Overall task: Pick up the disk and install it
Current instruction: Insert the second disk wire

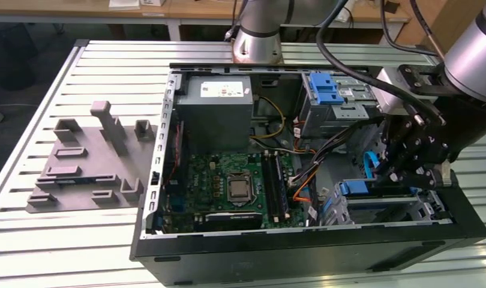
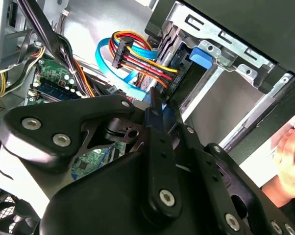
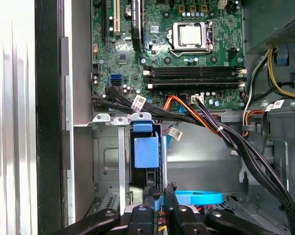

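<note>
Exterior view first: the open computer case (image 1: 307,240) lies on the slatted bench (image 1: 83,234), with the motherboard (image 1: 231,186) in its middle and the grey power supply (image 1: 219,111) behind it, and a grey plastic fixture (image 1: 87,162) rests on the bench at the exterior view's left, well apart from the case. My tool (image 1: 403,168) is low inside the case, at the metal drive cage (image 1: 387,204) near the exterior view's right. Between its fingers (image 3: 147,198), which in the first wrist view are drawn close together, I see the disk (image 3: 145,152) standing on edge in the cage, its blue rail upward; I judge that they are at its end and do not grip it yet. The disk looks already mostly slid in, so picking is done and seating seems nearly finished. A person's hand (image 2: 289,161) is beside the case in the second wrist view.
</note>
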Available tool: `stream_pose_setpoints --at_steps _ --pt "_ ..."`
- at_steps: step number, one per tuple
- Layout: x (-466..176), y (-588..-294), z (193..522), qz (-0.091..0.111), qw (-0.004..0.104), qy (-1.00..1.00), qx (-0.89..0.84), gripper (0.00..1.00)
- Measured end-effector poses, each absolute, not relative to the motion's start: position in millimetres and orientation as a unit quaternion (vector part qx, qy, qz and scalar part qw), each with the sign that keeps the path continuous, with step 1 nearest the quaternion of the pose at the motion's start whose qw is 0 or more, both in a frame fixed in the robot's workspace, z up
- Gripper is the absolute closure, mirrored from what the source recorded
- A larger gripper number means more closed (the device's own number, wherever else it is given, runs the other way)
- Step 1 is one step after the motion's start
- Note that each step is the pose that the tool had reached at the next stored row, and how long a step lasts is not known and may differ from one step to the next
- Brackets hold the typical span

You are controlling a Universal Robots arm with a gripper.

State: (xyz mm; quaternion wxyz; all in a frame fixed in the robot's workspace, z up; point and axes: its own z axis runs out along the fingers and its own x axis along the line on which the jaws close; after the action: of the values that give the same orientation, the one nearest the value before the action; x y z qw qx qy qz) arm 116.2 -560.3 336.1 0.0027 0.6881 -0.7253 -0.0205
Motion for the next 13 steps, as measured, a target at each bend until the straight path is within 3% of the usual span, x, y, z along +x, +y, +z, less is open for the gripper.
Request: stream_pose_setpoints --at_steps 10,13 --pt "116.2 -560.8 336.2 -0.023 0.001 -0.725 0.688 0.76" --pt "116.2 -561.7 336.1 -0.023 0.001 -0.725 0.688 0.84"
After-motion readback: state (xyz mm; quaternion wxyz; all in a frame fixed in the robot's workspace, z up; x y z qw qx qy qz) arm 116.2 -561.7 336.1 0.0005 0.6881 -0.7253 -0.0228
